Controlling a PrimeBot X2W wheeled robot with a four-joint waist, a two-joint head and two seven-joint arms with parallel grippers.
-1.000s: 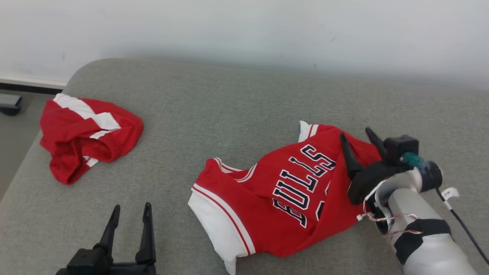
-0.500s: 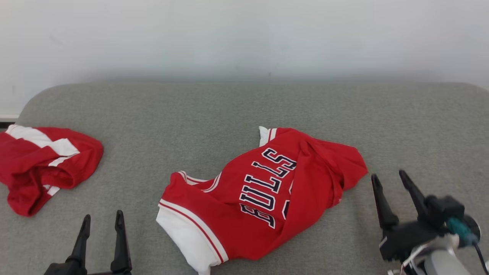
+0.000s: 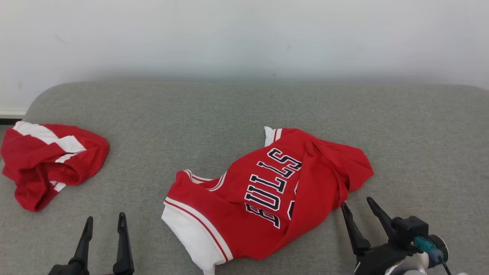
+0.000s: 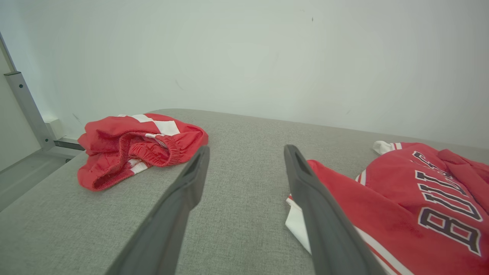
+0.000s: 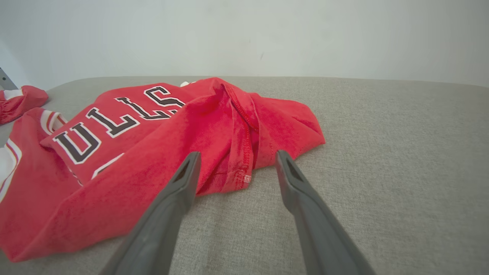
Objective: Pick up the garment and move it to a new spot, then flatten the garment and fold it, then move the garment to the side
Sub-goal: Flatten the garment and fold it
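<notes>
- Now, a red basketball jersey (image 3: 267,194) lies crumpled near the middle of a grey padded surface (image 3: 229,103), lettering up, its white-trimmed edge toward the robot.
- Both pincers are spread wide and hold nothing. The left gripper (image 3: 106,217) hovers at the lower left, well apart from the jersey. The right gripper (image 3: 357,202) sits just beside the jersey's bunched right-hand edge.
- A second red garment, shorts (image 3: 49,160) with white stripes, lies in a heap at the far left, well apart from the jersey.
- Judging by how the cloth lies, the jersey is set down in its spot and flattening is the step in hand.
- To do it well, the right fingers should probably pinch only the top layer of the folded hem (image 5: 244,168), seen between them in the right wrist view. The left should take the white-trimmed corner (image 4: 296,225).
- Drawing the two apart, low and evenly, should spread the fabric. Catching several layers risks dragging the whole bunch.
</notes>
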